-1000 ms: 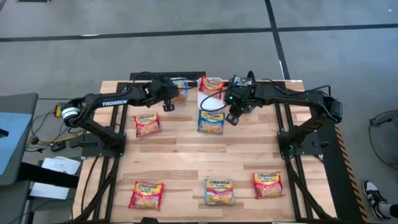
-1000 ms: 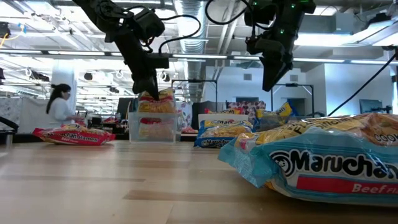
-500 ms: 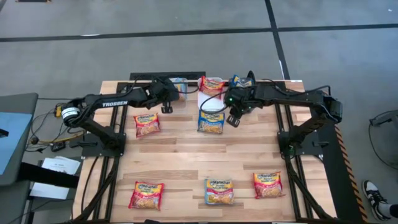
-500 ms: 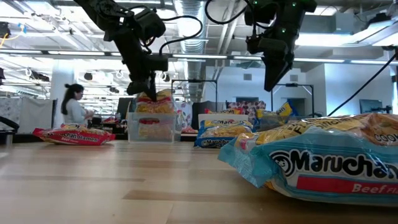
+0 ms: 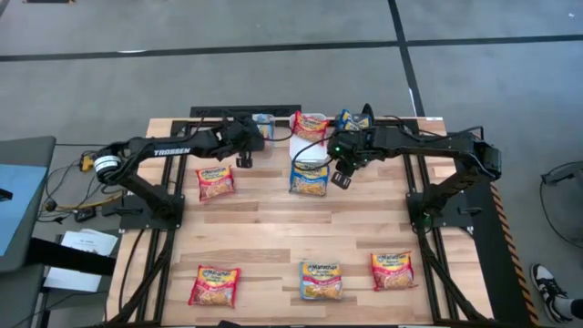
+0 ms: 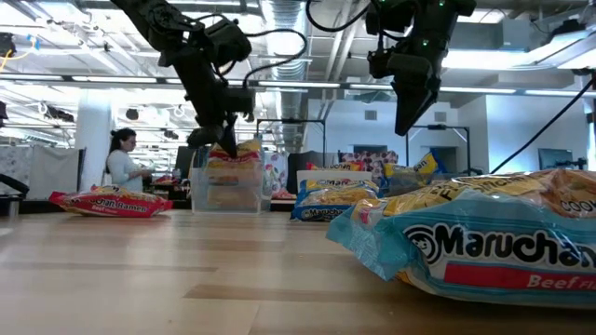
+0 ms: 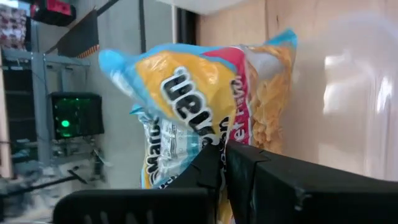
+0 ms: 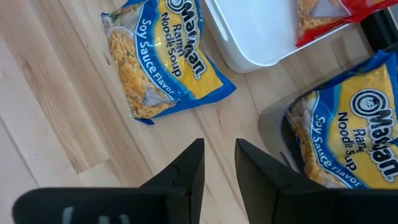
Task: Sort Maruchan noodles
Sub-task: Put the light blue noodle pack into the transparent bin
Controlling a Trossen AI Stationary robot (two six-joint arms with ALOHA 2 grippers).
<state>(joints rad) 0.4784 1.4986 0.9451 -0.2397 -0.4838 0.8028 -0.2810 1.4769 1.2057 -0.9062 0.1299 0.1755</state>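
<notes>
While both arms reach toward the twelve o'clock edge of the counter [image 5: 273, 219], the left gripper [image 5: 244, 153] hangs above the clear bin [image 6: 226, 189] with its jaws closed to a thin slit; they pinch the lower edge of a yellow noodle packet [image 7: 205, 106] with blue trim, as far as the left wrist view shows. The right gripper [image 5: 340, 173] hovers with its jaws slightly apart and empty, just at three o'clock of a blue soy-sauce packet [image 8: 163, 56] lying flat on the wood. Beside that packet sits a white bin [image 8: 261, 31] (a red packet [image 8: 329, 15] lies inside), and another blue packet [image 8: 354, 143] rests in a dark bin [image 8: 277, 134]. Four more packets lie elsewhere: one [image 5: 216, 181] at nine o'clock, three [image 5: 322, 279] along the six o'clock edge.
</notes>
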